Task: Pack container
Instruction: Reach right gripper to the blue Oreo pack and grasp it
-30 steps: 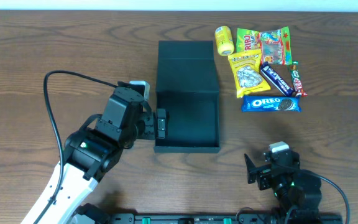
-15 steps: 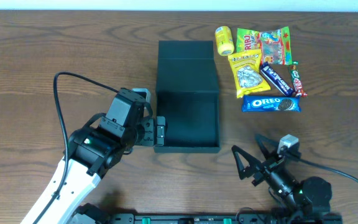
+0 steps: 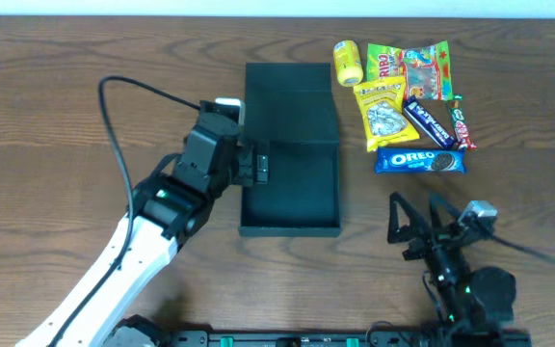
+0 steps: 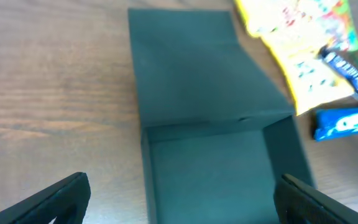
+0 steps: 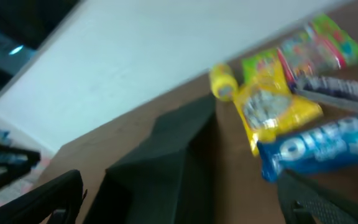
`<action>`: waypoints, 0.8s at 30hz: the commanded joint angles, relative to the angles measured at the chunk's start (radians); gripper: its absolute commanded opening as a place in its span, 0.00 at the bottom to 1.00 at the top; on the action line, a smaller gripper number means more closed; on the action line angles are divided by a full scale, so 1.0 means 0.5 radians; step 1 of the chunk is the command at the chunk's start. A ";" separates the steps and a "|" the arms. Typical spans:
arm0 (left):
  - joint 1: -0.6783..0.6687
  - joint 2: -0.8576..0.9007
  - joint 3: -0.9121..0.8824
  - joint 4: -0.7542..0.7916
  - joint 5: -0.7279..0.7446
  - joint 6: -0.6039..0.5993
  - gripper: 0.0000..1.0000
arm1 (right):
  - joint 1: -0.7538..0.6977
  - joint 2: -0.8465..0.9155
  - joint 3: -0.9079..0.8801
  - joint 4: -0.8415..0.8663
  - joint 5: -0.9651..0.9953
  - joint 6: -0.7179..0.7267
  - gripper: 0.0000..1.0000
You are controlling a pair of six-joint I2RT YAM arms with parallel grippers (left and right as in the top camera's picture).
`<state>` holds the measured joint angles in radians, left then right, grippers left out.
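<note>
The container (image 3: 290,188) is a dark green-black box, open, with its flap lid (image 3: 289,101) laid back toward the far side. My left gripper (image 3: 256,166) is open over the box's left wall; its wrist view shows the box interior (image 4: 210,174) between the fingers (image 4: 179,199). My right gripper (image 3: 415,224) is open and empty near the front right, raised and pointing toward the snacks. A blue Oreo pack (image 3: 420,160) lies right of the box and shows in the right wrist view (image 5: 316,148).
A snack pile lies at the back right: a yellow can (image 3: 347,63), a green gummy bag (image 3: 385,60), a yellow seed bag (image 3: 383,114), a dark blue bar (image 3: 428,121) and a red bar (image 3: 462,123). A black cable (image 3: 123,106) arcs over the left arm.
My left gripper has moved away from me and right, from beside the box's left wall to over it. My right gripper has risen and moved away from me, tilting toward the snacks.
</note>
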<state>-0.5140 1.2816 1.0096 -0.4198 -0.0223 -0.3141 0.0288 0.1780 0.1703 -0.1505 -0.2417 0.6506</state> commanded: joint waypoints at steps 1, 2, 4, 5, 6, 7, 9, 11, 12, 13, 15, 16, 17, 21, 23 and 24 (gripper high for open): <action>0.047 0.057 0.010 -0.036 0.053 0.037 0.96 | -0.007 0.282 0.135 0.019 0.079 0.240 0.99; 0.056 0.064 0.010 -0.052 0.071 0.038 0.95 | -0.007 0.391 0.201 0.018 0.069 0.238 0.99; 0.085 0.069 0.010 -0.082 0.089 0.038 0.95 | -0.006 0.635 0.365 0.009 0.001 0.182 0.99; 0.099 0.069 0.010 -0.092 0.090 0.038 0.95 | -0.006 0.778 0.465 0.008 -0.139 0.024 0.99; 0.111 0.069 0.010 -0.098 0.090 0.039 0.95 | -0.006 0.889 0.542 0.005 -0.314 -0.179 0.99; 0.123 0.070 0.010 -0.103 0.090 0.039 0.95 | -0.006 0.989 0.603 -0.005 -0.489 -0.394 0.99; 0.138 0.074 0.010 -0.114 0.092 0.038 0.95 | -0.006 1.176 0.676 -0.014 -0.804 -0.671 0.99; 0.140 0.078 0.009 -0.127 0.091 0.038 0.95 | -0.006 1.305 0.680 0.082 -0.980 -0.674 0.99; 0.141 0.078 0.008 -0.133 0.092 0.037 0.95 | -0.006 1.369 0.680 0.134 -1.046 -0.661 0.99; 0.140 0.078 0.008 -0.136 0.105 0.037 0.95 | -0.006 1.418 0.680 0.179 -1.102 -0.634 0.99; 0.141 0.077 0.008 -0.143 0.146 0.037 0.95 | -0.006 1.502 0.680 0.285 -1.146 -0.527 0.99; 0.141 0.077 0.008 -0.151 0.152 0.037 0.95 | -0.006 1.536 0.680 0.340 -1.161 -0.491 0.99; 0.141 0.077 0.008 -0.159 0.151 0.038 0.95 | -0.005 1.563 0.680 0.388 -1.160 -0.488 0.99; 0.141 0.077 0.008 -0.185 0.151 0.037 0.95 | -0.007 1.687 0.693 0.291 -0.642 -0.010 0.99; 0.141 0.077 0.008 -0.186 0.151 0.037 0.95 | -0.007 1.746 0.743 0.082 -0.423 0.066 0.99; 0.141 0.077 0.008 -0.185 0.151 0.037 0.95 | -0.007 1.775 0.788 -0.037 -0.329 0.088 0.99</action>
<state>-0.4484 1.3167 1.0092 -0.5095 0.0494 -0.3122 0.0288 1.0378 0.5205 -0.1207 -0.5800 0.5823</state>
